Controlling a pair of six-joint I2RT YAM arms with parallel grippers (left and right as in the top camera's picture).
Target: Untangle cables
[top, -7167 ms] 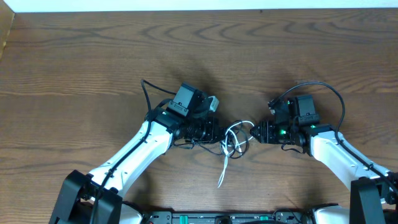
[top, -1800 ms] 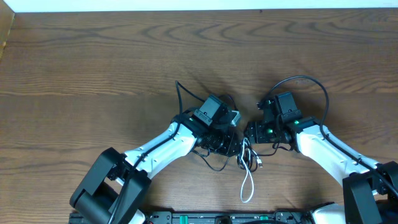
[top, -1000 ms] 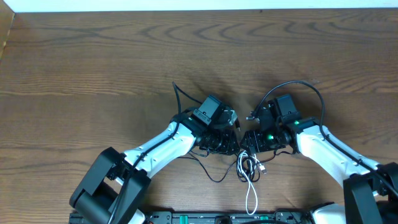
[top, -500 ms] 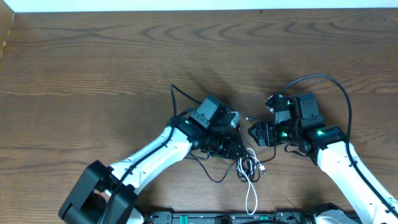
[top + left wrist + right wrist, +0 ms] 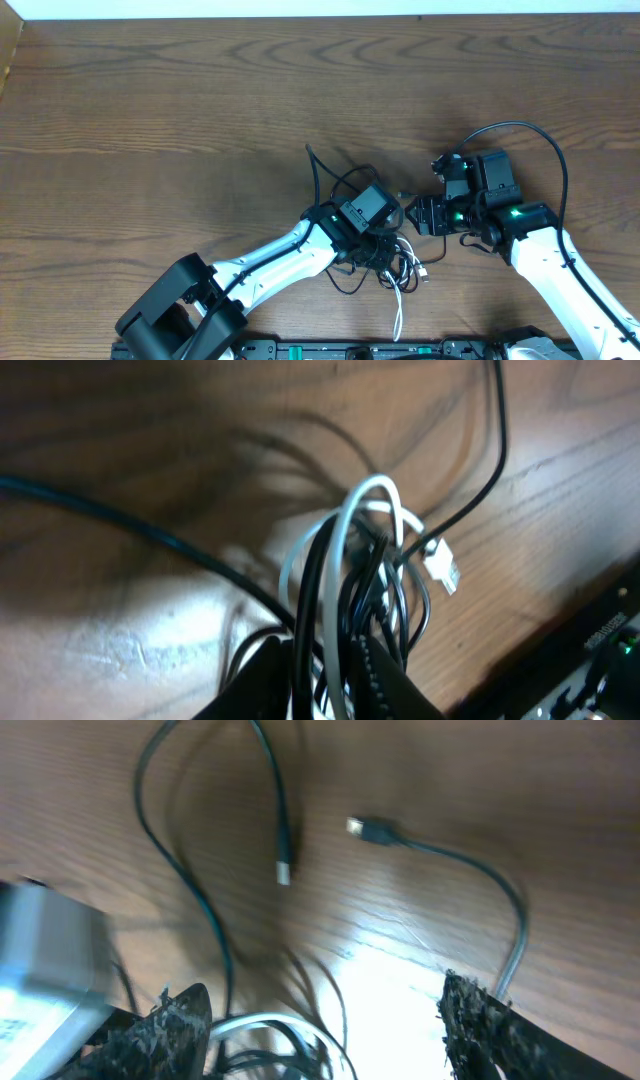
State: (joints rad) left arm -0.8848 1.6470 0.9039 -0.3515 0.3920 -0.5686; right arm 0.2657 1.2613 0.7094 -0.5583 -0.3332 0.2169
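The cables (image 5: pixel 402 268) lie as a small tangle of black and white cord near the table's front edge. A white tail (image 5: pixel 397 322) runs toward the edge. My left gripper (image 5: pixel 388 254) is shut on the bundle. In the left wrist view black and white strands (image 5: pixel 350 550) pass between its fingers (image 5: pixel 268 678), and a white plug (image 5: pixel 441 565) sticks out to the right. My right gripper (image 5: pixel 412 215) is open just right of and above the bundle, holding nothing. The right wrist view shows a white loop (image 5: pixel 262 1028) low between its spread fingers (image 5: pixel 478 1032) and two black plug ends (image 5: pixel 284 870) on the wood.
The dark base rail (image 5: pixel 400 350) runs along the table's front edge, close below the bundle, and also shows in the left wrist view (image 5: pixel 600 660). The arms' own thicker black wires (image 5: pixel 520 128) arch above each wrist. Bare wood table (image 5: pixel 200 100) stretches behind and to the left.
My left gripper has moved right and toward the front edge onto the bundle. The right gripper, still open, has risen beside it.
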